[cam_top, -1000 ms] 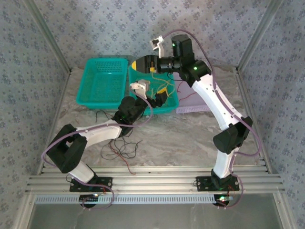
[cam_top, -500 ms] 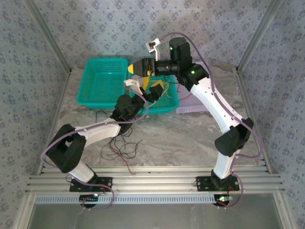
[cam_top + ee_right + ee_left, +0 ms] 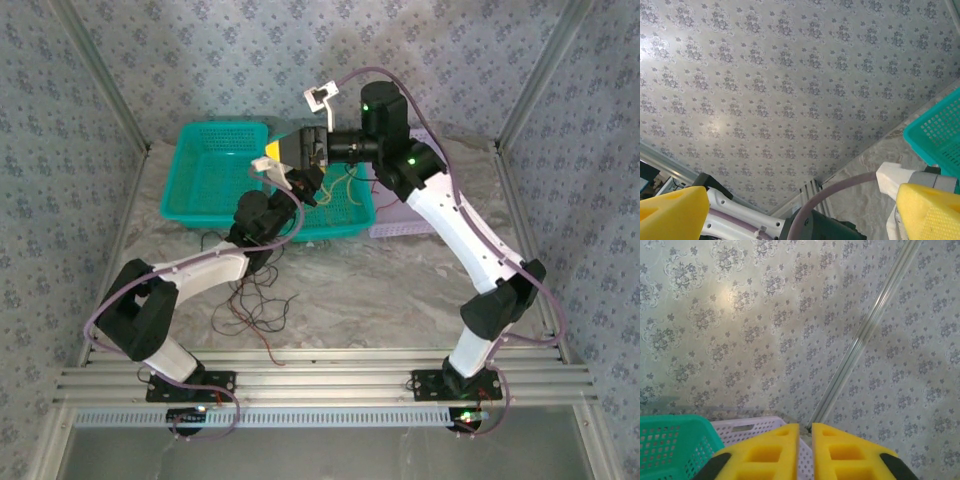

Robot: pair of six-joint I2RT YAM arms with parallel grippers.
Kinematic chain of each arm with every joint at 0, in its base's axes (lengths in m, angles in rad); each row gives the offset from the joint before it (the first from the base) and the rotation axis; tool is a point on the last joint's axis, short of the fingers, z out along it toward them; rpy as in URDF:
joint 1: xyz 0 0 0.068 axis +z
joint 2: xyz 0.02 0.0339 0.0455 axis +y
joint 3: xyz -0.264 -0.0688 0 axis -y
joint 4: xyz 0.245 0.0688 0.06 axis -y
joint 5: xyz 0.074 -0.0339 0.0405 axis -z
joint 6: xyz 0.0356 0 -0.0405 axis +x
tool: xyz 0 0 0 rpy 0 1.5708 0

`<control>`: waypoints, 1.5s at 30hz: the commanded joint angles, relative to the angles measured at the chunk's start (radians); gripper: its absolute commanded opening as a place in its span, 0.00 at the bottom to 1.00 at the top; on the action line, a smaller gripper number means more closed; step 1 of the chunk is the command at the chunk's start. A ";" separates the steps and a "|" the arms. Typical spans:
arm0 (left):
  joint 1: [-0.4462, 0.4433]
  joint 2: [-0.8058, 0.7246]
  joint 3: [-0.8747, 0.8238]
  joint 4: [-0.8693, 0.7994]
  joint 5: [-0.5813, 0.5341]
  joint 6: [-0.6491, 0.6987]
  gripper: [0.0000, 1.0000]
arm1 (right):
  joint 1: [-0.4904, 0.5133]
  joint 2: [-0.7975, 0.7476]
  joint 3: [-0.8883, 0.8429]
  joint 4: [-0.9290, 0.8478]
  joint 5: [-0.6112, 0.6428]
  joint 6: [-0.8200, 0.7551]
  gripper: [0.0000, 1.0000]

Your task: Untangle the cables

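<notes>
Left hand [image 3: 805, 429] pinched together, right hand [image 3: 800, 200] spread wide — yellow cables [image 3: 345, 183] lie just beside the left, the nearer one.

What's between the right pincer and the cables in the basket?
The left arm's wrist: left pincer shut, it hangs over the teal basket directly before the open right pincer, its hose and white housing between the jaws. The yellow cables lie on the basket floor beside it.
</notes>
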 commanded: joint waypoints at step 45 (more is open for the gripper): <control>0.114 0.274 0.501 -0.973 0.074 0.227 0.99 | -0.077 -0.635 -0.563 -0.187 0.584 -0.290 1.00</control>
